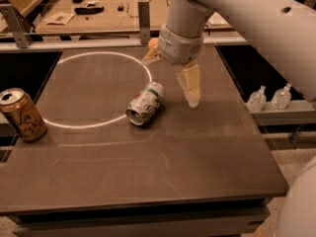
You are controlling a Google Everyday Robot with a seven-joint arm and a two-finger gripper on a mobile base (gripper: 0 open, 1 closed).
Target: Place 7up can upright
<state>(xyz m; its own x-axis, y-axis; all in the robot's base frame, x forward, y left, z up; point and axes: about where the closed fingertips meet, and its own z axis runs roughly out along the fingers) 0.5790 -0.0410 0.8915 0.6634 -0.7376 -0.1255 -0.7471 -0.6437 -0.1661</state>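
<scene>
The 7up can (145, 103), white and silver with green markings, lies on its side on the dark table (148, 167), its top end facing the front left. It rests just at the right edge of a white circle (98, 90) marked on the table. My gripper (169, 82) hangs from the white arm above the table, just right of and behind the can, not touching it. Its two cream fingers (190, 85) are spread apart with nothing between them.
A gold-orange can with dark script (22, 115) stands upright at the table's left edge. An orange ball (152, 43) sits at the back, partly hidden by the gripper. Two small clear bottles (269, 98) stand on a ledge to the right. A cluttered workbench lies behind.
</scene>
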